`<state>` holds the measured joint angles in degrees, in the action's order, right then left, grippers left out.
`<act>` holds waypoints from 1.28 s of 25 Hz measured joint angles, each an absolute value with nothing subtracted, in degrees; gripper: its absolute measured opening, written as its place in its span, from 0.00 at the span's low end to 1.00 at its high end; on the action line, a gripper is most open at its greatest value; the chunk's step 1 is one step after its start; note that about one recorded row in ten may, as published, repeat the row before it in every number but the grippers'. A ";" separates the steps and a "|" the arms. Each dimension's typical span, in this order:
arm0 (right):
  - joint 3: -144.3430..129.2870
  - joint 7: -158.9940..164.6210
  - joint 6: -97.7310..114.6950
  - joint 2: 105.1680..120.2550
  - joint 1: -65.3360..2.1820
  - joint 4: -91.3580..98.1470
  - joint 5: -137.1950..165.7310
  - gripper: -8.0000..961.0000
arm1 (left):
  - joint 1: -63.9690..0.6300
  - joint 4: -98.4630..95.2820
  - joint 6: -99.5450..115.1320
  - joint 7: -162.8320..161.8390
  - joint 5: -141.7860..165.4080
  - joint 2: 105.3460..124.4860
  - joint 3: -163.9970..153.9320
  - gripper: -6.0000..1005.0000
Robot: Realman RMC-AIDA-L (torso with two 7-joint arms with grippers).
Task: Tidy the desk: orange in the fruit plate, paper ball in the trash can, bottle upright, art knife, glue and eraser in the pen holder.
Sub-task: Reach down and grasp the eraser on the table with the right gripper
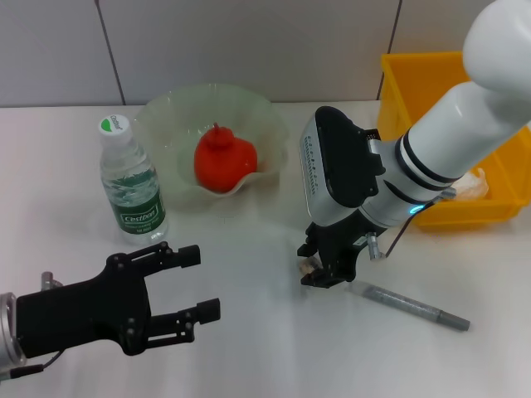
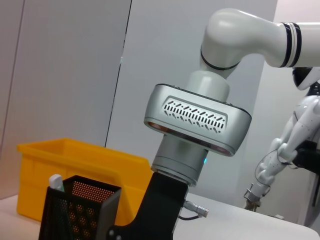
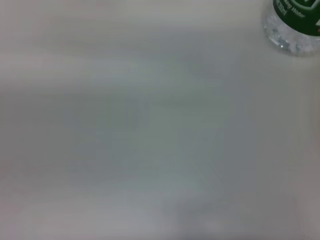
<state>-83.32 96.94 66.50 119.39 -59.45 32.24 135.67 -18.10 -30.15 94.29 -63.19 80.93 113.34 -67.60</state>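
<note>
My right gripper (image 1: 319, 272) points down onto the desk (image 1: 249, 348), shut on the small beige eraser (image 1: 308, 267). Just to its right lies the grey art knife (image 1: 406, 305). The orange (image 1: 224, 162) rests in the pale-green fruit plate (image 1: 166, 112). Left of the plate, the bottle (image 1: 131, 186) stands upright; part of the bottle (image 3: 295, 25) also shows in the right wrist view. The paper ball (image 1: 474, 184) lies in the yellow trash can (image 1: 415, 91). The black mesh pen holder (image 2: 80, 210) holds a white-tipped stick (image 2: 56, 181). My left gripper (image 1: 199, 282) hangs open at the front left.
The right arm (image 1: 448, 141) reaches across in front of the trash can and hides the pen holder from the head view. A grey tiled wall (image 1: 249, 41) runs behind the desk. A second robot (image 2: 285, 150) stands farther off.
</note>
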 joint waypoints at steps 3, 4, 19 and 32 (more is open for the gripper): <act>-83.32 97.11 66.52 119.34 -59.48 32.21 135.83 0.45 | -18.10 -30.14 94.29 -63.19 80.99 113.36 -67.37 0.81; -83.32 97.21 66.53 119.34 -59.49 32.23 136.03 0.44 | -18.10 -30.18 94.29 -63.19 81.00 113.38 -67.23 0.81; -83.32 98.24 67.25 119.44 -59.68 33.05 136.19 0.50 | -18.10 -30.24 94.32 -63.19 80.79 113.38 -67.06 0.81; -83.40 99.73 67.15 119.45 -59.55 33.24 137.83 0.61 | -18.10 -30.24 94.31 -63.19 80.66 113.38 -67.06 0.81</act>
<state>-83.40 99.73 67.15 119.45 -59.55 33.24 137.83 -18.10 -30.24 94.31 -63.19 80.66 113.38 -67.06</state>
